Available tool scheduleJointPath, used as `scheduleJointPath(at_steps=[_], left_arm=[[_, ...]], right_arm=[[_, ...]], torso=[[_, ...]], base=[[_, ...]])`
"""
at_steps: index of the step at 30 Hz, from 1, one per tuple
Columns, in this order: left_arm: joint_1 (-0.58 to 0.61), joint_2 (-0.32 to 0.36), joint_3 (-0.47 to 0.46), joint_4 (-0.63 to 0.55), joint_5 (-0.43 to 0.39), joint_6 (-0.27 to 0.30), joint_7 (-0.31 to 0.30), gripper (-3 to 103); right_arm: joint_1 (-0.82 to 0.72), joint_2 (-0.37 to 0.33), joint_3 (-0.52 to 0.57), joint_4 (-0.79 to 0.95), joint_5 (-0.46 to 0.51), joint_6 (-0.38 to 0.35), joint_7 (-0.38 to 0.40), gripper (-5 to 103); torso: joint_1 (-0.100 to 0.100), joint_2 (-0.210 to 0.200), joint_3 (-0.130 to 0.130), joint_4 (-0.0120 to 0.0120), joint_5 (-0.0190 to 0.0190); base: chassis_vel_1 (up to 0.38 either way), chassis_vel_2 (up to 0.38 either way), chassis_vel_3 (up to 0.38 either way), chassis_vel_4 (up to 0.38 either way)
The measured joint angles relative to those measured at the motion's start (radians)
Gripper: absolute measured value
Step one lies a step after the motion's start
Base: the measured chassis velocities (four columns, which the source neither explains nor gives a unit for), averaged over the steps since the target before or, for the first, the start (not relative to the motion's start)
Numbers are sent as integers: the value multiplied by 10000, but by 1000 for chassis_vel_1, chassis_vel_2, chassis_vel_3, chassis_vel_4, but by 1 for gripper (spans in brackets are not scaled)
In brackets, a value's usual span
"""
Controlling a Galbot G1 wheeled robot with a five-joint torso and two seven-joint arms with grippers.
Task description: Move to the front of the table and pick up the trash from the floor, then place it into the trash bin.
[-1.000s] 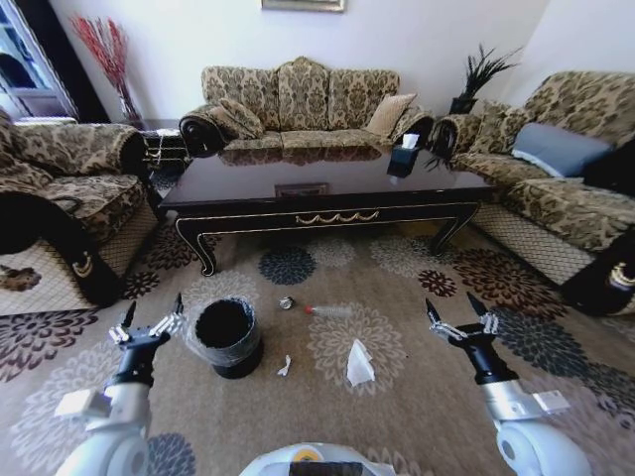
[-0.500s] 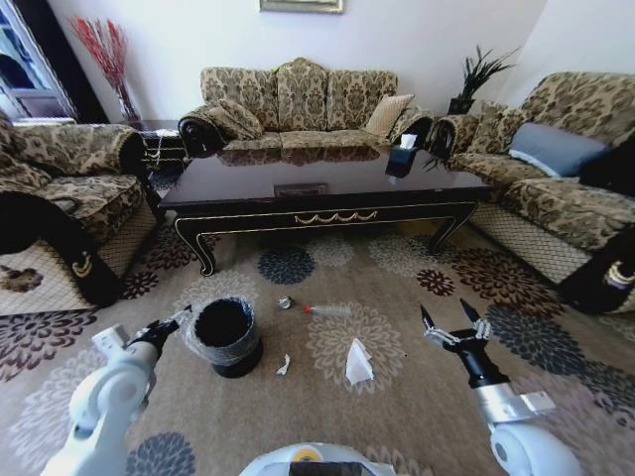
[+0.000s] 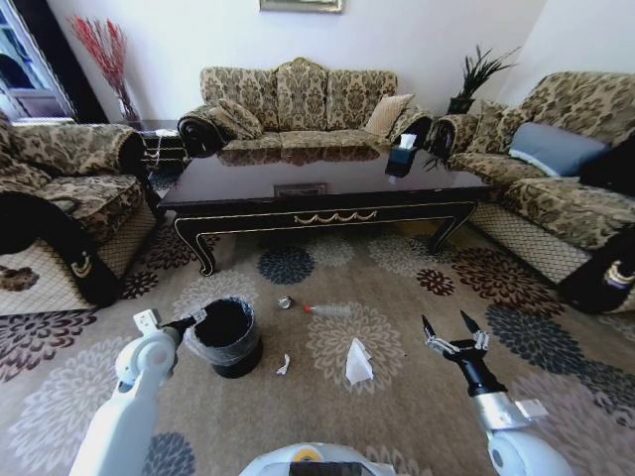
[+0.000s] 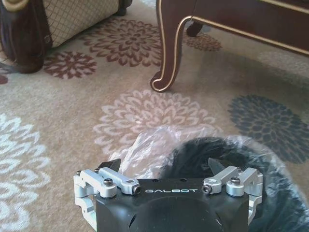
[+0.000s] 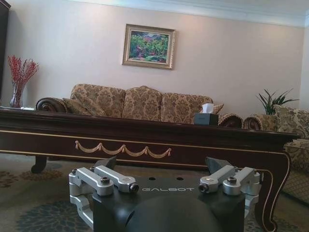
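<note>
Four bits of trash lie on the flowered beige carpet [image 3: 417,407] before the long dark wooden table [image 3: 327,188]: one red-capped clear plastic bottle [image 3: 328,310], one crumpled white tissue [image 3: 357,363], one white paper scrap [image 3: 284,366], one small silvery piece [image 3: 286,302]. One black round trash bin with clear liner [image 3: 226,337] stands left of them, the left gripper [image 3: 190,319] at its rim, fingers apart. The right gripper [image 3: 454,334] hovers at right, fingers spread, with three patterned sofas around.

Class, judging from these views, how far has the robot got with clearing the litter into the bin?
Done: it stands before the table. In hand: nothing; the open left gripper is beside the trash bin, the open right gripper is empty. Left: bottle, tissue, paper scrap and silvery piece lie on the floor.
</note>
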Motion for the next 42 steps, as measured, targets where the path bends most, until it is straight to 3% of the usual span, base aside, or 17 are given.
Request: scheduleJointPath(at_steps=[7,13,24,28,30,34,36,42], left_arm=[[71,-168,113,490,395,-38,210,100],[-278,-415,500,1319,605,-101,763,100],[-523,-582,830,1933,724,-119,809,101],[-447,-562,809,2043,821,-132,767,89],[-449,-561,808,2082,842,-135,773,89],[-454,-568,798,2158,860,-147,779,67],[-439,-567,797,2146,860,-148,780,67],[-149,-481,660,1888,992,-132,779,40]], right_arm=[[74,-10,-49,-146,-59,32,-24,100],[66,-69,-58,-174,-100,32,-28,100],[-69,44,-23,-222,-198,133,-30,100],[-66,146,-25,-278,-278,160,-18,100],[-67,169,-29,-298,-309,176,-18,100],[-70,250,-56,-334,-403,210,-19,100],[-69,253,-57,-333,-406,212,-19,100],[-67,247,-51,-321,-405,223,-19,100]], torso=[[0,1,0,2,0],[0,1,0,1,-1],[0,1,0,0,-1],[-2,4,-3,2,6],[-3,5,-4,2,8],[-3,7,-5,1,7],[-3,7,-5,1,6],[-2,2,1,1,-6]], base=[[0,0,0,0],[0,0,0,0],[0,0,0,0],[0,0,0,0],[0,0,0,0],[0,0,0,0],[0,0,0,0],[0,0,0,0]])
